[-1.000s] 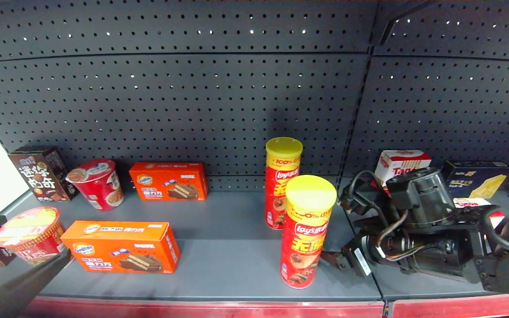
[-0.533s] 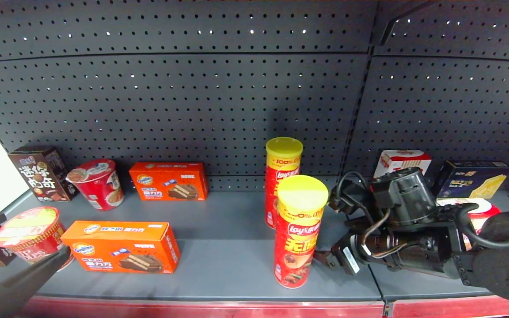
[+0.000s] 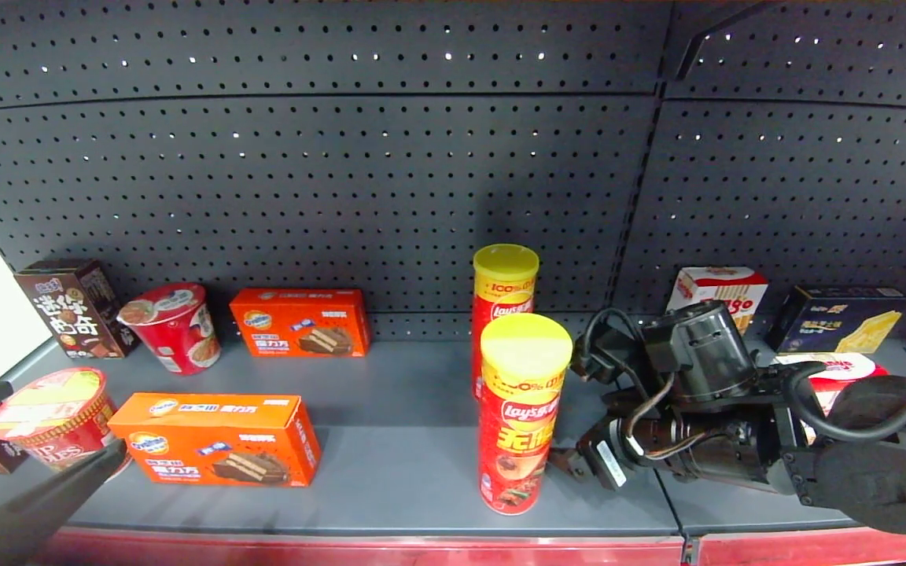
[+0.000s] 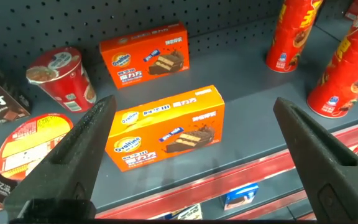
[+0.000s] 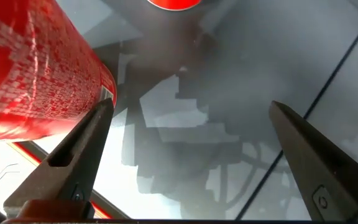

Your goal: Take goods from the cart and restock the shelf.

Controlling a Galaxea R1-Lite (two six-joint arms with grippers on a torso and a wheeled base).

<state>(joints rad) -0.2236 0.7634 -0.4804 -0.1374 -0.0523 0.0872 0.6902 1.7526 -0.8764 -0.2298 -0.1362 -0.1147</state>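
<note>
Two red chips cans with yellow lids stand on the grey shelf (image 3: 390,456). The back can (image 3: 504,303) is near the pegboard. The front can (image 3: 522,413) is close to the shelf's front edge, and its red side (image 5: 30,68) touches one finger of my right gripper (image 5: 191,106). That right gripper (image 3: 571,464) sits low on the shelf just right of the front can, open, with bare shelf between its fingers. My left gripper (image 4: 191,106) hangs open in front of the shelf's left part, above an orange cake box (image 4: 166,127).
A second orange box (image 3: 300,321), two red cup noodles (image 3: 172,325) (image 3: 52,417) and a brown box (image 3: 75,306) fill the left. A white-red box (image 3: 716,292), a dark blue box (image 3: 842,318) and a red-white pack (image 3: 846,371) lie behind my right arm. A red lip (image 3: 343,550) edges the shelf.
My right gripper has moved left along the shelf, and the front chips can has slid left with it, now overlapping the back can. The left arm has kept still.
</note>
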